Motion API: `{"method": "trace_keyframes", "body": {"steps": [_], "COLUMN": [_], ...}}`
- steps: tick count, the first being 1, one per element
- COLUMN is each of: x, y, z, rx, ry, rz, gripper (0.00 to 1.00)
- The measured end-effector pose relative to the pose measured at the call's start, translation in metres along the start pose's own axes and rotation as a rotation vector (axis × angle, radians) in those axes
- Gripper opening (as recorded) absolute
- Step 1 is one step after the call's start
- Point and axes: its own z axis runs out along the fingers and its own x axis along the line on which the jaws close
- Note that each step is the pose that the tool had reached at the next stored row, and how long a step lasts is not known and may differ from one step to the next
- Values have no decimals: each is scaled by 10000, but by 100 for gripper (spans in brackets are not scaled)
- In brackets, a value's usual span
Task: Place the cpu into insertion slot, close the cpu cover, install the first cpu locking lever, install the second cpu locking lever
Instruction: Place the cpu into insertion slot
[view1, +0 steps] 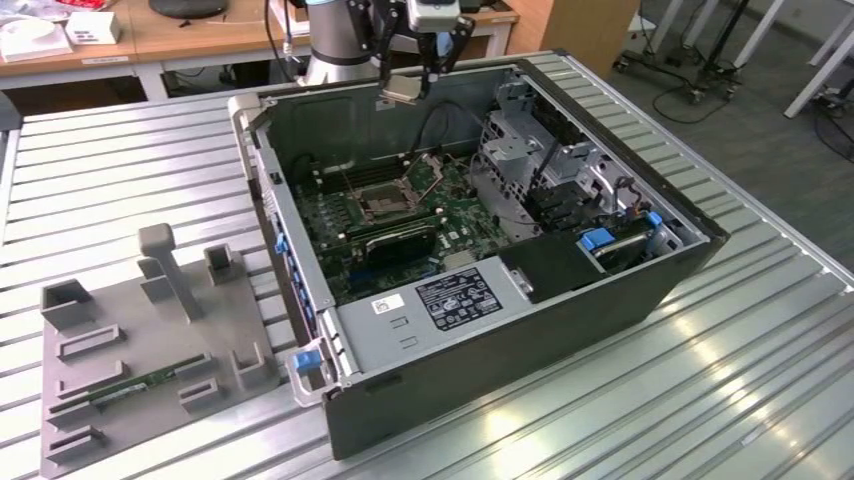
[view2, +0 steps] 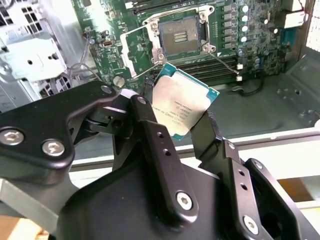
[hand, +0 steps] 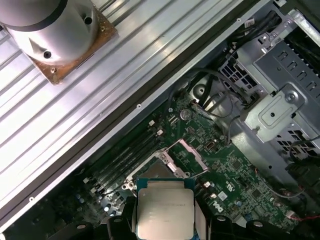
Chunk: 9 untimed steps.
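Observation:
My gripper (view1: 406, 88) hangs above the back wall of the open computer case (view1: 507, 360), shut on the cpu (view1: 398, 93). In the second wrist view the cpu (view2: 182, 106), its silvery-tan top facing the camera, sits tilted between the two black fingers (view2: 150, 135). Below it on the green motherboard (view2: 255, 37) lies the insertion slot (view2: 179, 35), dark and uncovered. The cpu cover (view2: 136, 47) is flipped open beside the slot, and two thin wire levers (view2: 223, 62) stand swung out. In the first wrist view the cpu (hand: 165, 207) overlaps the slot's edge (hand: 161, 171).
A metal drive cage (view1: 531, 150) and cables fill the case on the exterior view's right. A power supply (view1: 441, 298) sits at the case's near end. A grey fixture plate (view1: 134, 360) with a memory stick (view1: 134, 385) lies on the ribbed table (view1: 120, 170). The robot base (hand: 50, 30) stands behind the case.

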Motion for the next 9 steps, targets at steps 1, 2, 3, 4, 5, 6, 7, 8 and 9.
{"method": "trace_keyframes", "body": {"steps": [1,2,3,4,5,6,7,8,9], "x": [0,0,0,0,0,0,0,0,0], "y": [0,0,0,0,0,0,0,-1,-1], "z": [1,2,3,4,5,6,7,8,8], "rx": [-3,-6,-8,-11,-14,-17,-20,-23,-25], "ry": [-14,-27,-41,-53,-67,-80,-93,-105,-118], "rz": [154,304,452,593,752,896,1043,1183,1321], "gripper": [54,54,54,54,54,54,54,54,54]}}
